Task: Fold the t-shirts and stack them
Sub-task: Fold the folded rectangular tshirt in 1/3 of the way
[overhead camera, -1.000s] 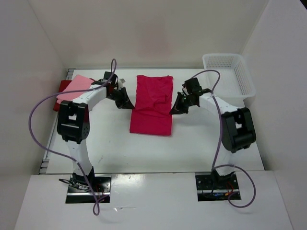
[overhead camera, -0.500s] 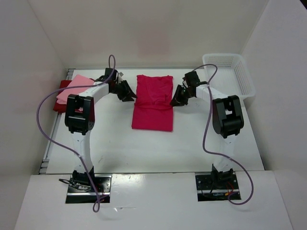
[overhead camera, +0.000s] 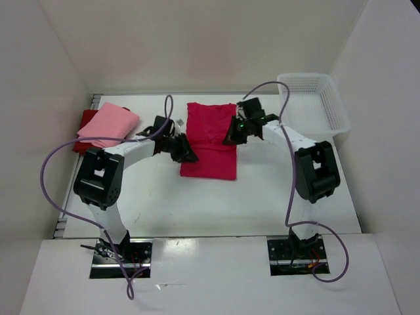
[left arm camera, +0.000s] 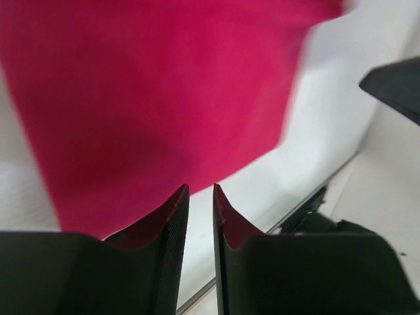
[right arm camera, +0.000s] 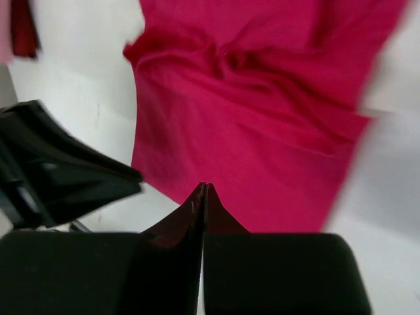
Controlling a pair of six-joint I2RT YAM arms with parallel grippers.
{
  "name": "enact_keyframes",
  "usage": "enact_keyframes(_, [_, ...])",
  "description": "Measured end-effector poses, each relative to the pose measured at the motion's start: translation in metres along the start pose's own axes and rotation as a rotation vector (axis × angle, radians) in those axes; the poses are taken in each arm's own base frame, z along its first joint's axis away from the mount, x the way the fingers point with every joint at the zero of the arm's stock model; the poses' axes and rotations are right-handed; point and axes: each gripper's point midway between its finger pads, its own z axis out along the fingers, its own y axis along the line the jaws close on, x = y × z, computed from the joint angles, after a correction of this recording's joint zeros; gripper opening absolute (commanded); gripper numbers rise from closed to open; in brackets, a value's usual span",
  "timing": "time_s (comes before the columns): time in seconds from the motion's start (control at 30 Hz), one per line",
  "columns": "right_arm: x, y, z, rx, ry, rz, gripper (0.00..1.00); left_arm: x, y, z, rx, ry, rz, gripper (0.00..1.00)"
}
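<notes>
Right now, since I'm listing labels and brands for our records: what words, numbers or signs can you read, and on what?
None: no text can be read in any view.
The magenta shirt, pink shirt and dark red shirt show plain cloth, with no print or tag in sight.
The white basket shows no mark.
Both wrist views are blurred.

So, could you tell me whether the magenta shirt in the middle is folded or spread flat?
Folded lengthwise: the magenta shirt lies as a narrow rectangle, no sleeves showing.
</notes>
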Motion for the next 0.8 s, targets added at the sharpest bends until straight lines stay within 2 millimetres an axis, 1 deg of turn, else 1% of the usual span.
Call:
enact_keyframes(0.07, [0.025,0.011,0.023,-0.007,0.068,-0.030,0.00,0.026,0.021,0.011,-0.046,0.061,-0.032,0.28])
enact_keyframes(0.1, [0.037,0.014,0.036,-0.007,0.102,-0.040,0.00,0.033,0.032,0.015,-0.068,0.079,-0.051,0.28])
enact_keyframes(0.13, [0.051,0.015,0.048,-0.004,0.139,-0.049,0.00,0.038,0.041,0.016,-0.089,0.090,-0.068,0.28])
enact_keyframes(0.2, [0.070,0.012,0.066,0.012,0.192,-0.048,0.00,0.044,0.054,0.018,-0.120,0.096,-0.089,0.28])
enact_keyframes(0.27, [0.076,0.005,0.080,0.030,0.215,-0.036,0.00,0.045,0.059,0.018,-0.130,0.090,-0.095,0.28])
enact_keyframes(0.33, [0.074,0.000,0.088,0.041,0.214,-0.023,0.00,0.047,0.061,0.019,-0.128,0.086,-0.098,0.28])
enact_keyframes(0.43, [0.064,-0.005,0.097,0.058,0.176,-0.018,0.00,0.051,0.063,0.018,-0.118,0.073,-0.092,0.28])
enact_keyframes(0.53, [0.047,-0.007,0.102,0.091,0.103,-0.026,0.00,0.056,0.064,0.015,-0.110,0.066,-0.086,0.28])
enact_keyframes(0.6, [0.031,-0.010,0.104,0.124,0.036,-0.035,0.00,0.059,0.064,0.014,-0.112,0.068,-0.085,0.28])
enact_keyframes(0.63, [0.023,-0.011,0.106,0.141,0.004,-0.038,0.00,0.060,0.066,0.013,-0.119,0.070,-0.087,0.28])
enact_keyframes(0.67, [0.011,-0.011,0.108,0.155,-0.035,-0.042,0.00,0.061,0.067,0.011,-0.128,0.072,-0.091,0.30])
enact_keyframes(0.7, [0.000,-0.009,0.110,0.164,-0.071,-0.045,0.00,0.062,0.067,0.009,-0.137,0.071,-0.092,0.30])
enact_keyframes(0.73, [-0.013,-0.007,0.113,0.170,-0.104,-0.046,0.00,0.062,0.068,0.007,-0.149,0.069,-0.091,0.33])
enact_keyframes(0.77, [-0.029,-0.001,0.114,0.169,-0.141,-0.047,0.00,0.063,0.069,0.004,-0.163,0.067,-0.091,0.39])
enact_keyframes(0.8, [-0.045,0.007,0.114,0.163,-0.179,-0.049,0.00,0.063,0.069,0.001,-0.173,0.065,-0.088,0.43])
